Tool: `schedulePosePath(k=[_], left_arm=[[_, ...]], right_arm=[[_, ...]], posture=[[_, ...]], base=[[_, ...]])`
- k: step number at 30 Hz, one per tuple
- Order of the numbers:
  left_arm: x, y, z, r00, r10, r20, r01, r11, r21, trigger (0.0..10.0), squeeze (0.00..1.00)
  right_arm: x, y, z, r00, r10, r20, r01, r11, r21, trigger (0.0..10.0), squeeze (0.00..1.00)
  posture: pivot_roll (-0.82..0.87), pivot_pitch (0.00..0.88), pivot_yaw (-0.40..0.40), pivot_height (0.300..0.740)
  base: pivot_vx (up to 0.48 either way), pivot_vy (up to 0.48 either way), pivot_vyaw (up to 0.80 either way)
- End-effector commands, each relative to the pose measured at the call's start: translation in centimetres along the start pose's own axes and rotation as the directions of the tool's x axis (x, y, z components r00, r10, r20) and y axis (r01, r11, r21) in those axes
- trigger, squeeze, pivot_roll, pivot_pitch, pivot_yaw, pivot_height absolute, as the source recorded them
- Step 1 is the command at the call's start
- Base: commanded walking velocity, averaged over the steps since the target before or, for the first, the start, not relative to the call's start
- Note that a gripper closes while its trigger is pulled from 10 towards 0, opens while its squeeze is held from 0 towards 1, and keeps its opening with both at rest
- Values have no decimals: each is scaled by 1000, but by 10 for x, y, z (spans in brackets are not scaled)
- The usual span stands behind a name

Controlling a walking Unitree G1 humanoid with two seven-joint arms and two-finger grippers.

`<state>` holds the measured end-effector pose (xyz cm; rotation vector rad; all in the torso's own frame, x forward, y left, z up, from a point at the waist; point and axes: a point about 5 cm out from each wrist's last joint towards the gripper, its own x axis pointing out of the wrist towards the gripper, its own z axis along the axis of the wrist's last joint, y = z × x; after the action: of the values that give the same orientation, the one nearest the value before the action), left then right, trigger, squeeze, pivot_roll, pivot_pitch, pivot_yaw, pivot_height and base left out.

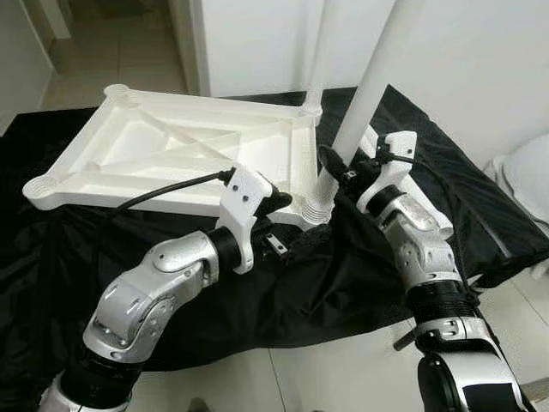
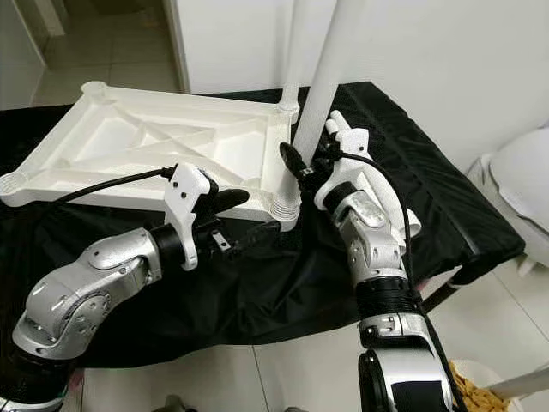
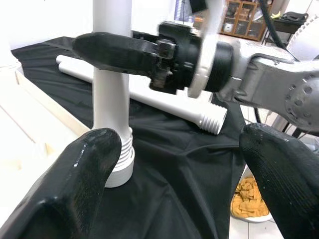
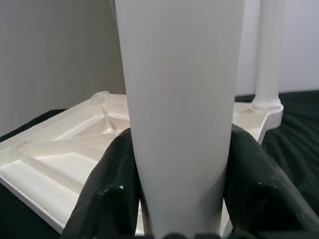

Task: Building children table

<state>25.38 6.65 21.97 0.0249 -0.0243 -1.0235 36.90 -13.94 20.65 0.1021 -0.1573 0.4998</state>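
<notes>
right wrist view is showing the right claw (image 4: 177,199) gripping an upright white leg (image 4: 179,109) standing in the near corner of the upside-down tabletop (image 1: 171,146); the left claw (image 3: 189,169) is gaping wide beside it, over the black-draped surface (image 1: 343,283).

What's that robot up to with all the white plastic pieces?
It is putting a child's table together. The white tabletop lies upside down on a black cloth. The right gripper clamps a leg standing in the near corner socket. The left gripper hovers open by that corner. Another leg stands behind; a spare lies on the cloth.
</notes>
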Motion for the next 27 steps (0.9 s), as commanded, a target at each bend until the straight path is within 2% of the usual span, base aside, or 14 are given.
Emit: schedulePosePath(k=[1, 10, 17, 23, 27], left_arm=[[-1, -3, 2, 999, -35, -2, 35, 999, 9, 10000, 0], [-2, -3, 2, 1000, -25, -3, 25, 1000, 8, 10000, 0], [-3, -3, 2, 1000, -24, -2, 24, 1000, 6, 10000, 0], [-2, -3, 2, 1000, -26, -1, 26, 1000, 6, 10000, 0], [-2, -3, 3, 1000, -27, -2, 27, 1000, 7, 10000, 0]], right_arm=[[-11, -6, -40, 982, -55, -183, 65, 997, 49, 10000, 0], [-7, -3, -44, 974, -64, -218, 72, 997, 31, 10000, 0], [-14, 12, -42, 991, -15, -132, 11, 1000, -29, 10000, 0], [-18, 20, -45, 992, 12, -127, -16, 999, -28, 10000, 0], [-19, 19, -48, 991, -8, -134, 4, 999, -32, 10000, 0]], posture=[[-7, 82, -5, 740], [2, 83, -10, 740], [-5, 89, -6, 740], [-10, 89, -3, 740], [-11, 88, -3, 740]], base=[[0, 0, 0], [0, 0, 0], [0, 0, 0], [0, 0, 0], [0, 0, 0]])
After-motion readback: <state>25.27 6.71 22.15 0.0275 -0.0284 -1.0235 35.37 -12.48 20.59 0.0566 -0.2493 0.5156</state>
